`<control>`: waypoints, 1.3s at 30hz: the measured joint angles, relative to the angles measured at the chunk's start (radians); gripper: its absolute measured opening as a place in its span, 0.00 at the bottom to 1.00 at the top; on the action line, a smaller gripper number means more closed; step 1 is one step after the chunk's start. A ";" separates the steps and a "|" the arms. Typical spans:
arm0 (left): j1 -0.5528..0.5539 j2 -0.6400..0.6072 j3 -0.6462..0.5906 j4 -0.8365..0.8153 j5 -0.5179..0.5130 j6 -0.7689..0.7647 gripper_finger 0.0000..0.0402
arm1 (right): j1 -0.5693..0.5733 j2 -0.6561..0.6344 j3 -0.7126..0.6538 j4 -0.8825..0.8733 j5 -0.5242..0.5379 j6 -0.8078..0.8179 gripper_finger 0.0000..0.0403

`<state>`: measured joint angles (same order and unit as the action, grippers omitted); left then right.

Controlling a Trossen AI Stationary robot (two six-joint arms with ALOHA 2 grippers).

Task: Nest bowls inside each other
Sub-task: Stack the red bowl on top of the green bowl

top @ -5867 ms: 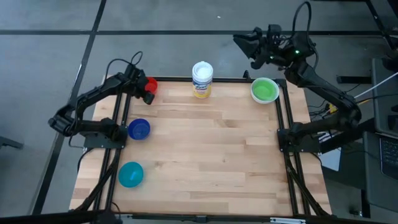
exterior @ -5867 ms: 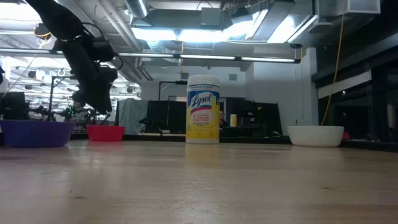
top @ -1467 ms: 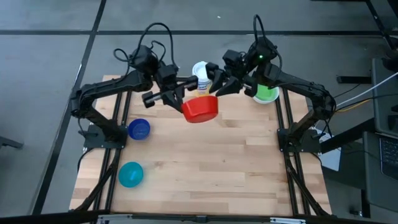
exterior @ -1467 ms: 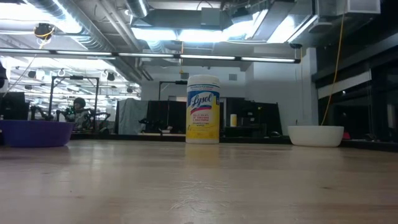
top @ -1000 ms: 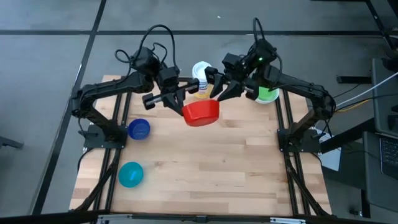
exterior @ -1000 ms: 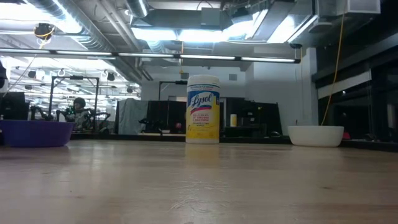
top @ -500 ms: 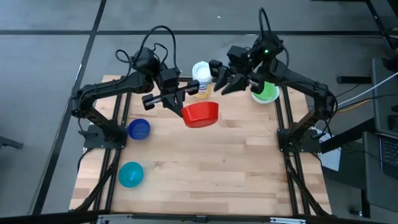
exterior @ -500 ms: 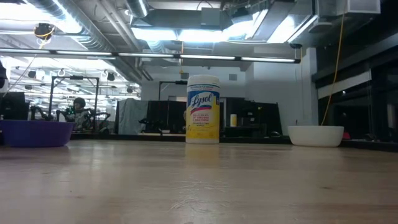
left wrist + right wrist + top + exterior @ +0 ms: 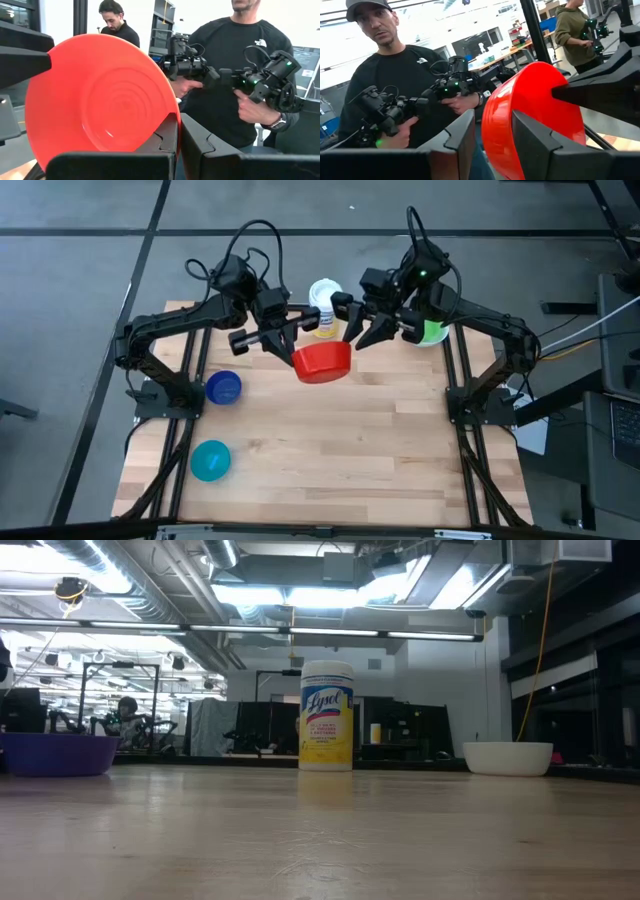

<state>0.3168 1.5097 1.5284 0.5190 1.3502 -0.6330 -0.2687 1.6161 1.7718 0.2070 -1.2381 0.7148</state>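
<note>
The middle and near half of the table (image 9: pixel 330 450) lie bare, so a gripper can pass there freely. Along the far edge, the white container (image 9: pixel 325 308) stands at the middle and the green bowl (image 9: pixel 430 332) near the far right corner. Between them both arms crowd the air, with the red bowl (image 9: pixel 322 361) held aloft. At the left edge sit the dark blue bowl (image 9: pixel 223 388) and the teal bowl (image 9: pixel 210 460).

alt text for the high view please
Above a wooden table, the left pincer grips a round red plastic bowl's rim while the open right pincer reaches toward it. Blue, teal and green bowls sit at the edges.
</note>
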 joint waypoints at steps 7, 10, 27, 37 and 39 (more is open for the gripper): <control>0.000 0.015 0.000 -0.002 0.000 0.003 0.00 | 0.018 0.019 -0.001 -0.006 0.008 0.004 0.33; 0.000 0.015 0.000 0.001 -0.001 0.003 0.00 | 0.018 0.020 0.000 0.002 0.010 0.004 0.31; 0.000 0.016 0.000 0.004 0.001 -0.001 0.01 | 0.018 0.020 -0.001 -0.014 -0.035 -0.041 0.01; 0.000 0.013 0.000 0.001 -0.017 0.000 0.20 | 0.027 0.006 0.000 -0.081 -0.034 -0.022 0.01; 0.000 0.013 0.000 0.000 -0.016 0.004 0.24 | 0.031 0.000 -0.001 -0.091 -0.034 -0.016 0.01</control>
<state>0.3166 1.5227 1.5284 0.5194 1.3346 -0.6291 -0.2382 1.6164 1.7710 0.1160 -1.2717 0.6992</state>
